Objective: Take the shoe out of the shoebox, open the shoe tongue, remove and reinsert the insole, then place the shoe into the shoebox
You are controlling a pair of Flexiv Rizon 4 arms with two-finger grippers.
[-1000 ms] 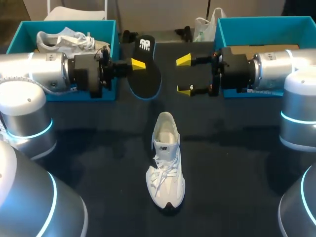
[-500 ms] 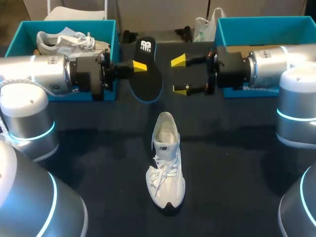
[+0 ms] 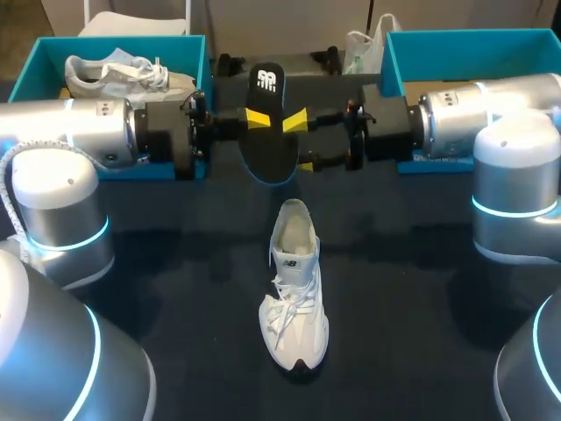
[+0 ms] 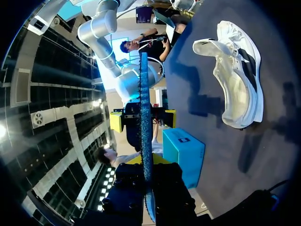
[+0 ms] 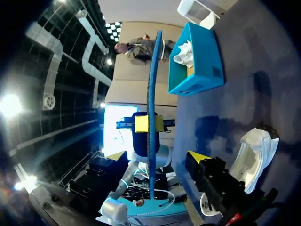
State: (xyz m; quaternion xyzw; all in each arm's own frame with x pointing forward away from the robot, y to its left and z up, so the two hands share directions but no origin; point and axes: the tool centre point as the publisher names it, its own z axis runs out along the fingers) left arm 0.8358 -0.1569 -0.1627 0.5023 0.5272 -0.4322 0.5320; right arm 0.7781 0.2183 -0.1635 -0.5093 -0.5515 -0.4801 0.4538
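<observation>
Handover care matters: left gripper [image 3: 254, 118] pinches the insole [image 3: 266, 83] aloft, right gripper [image 3: 301, 142] gapes wide astride it (not touching), so close squarely before releasing; shoe [image 3: 294, 289] lies at the insole's 6 o'clock.

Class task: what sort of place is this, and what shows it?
Probably a robotics lab bench: the left gripper holds an insole over a dark table, the right gripper facing it, beside a white shoe and teal shoebox.
</observation>
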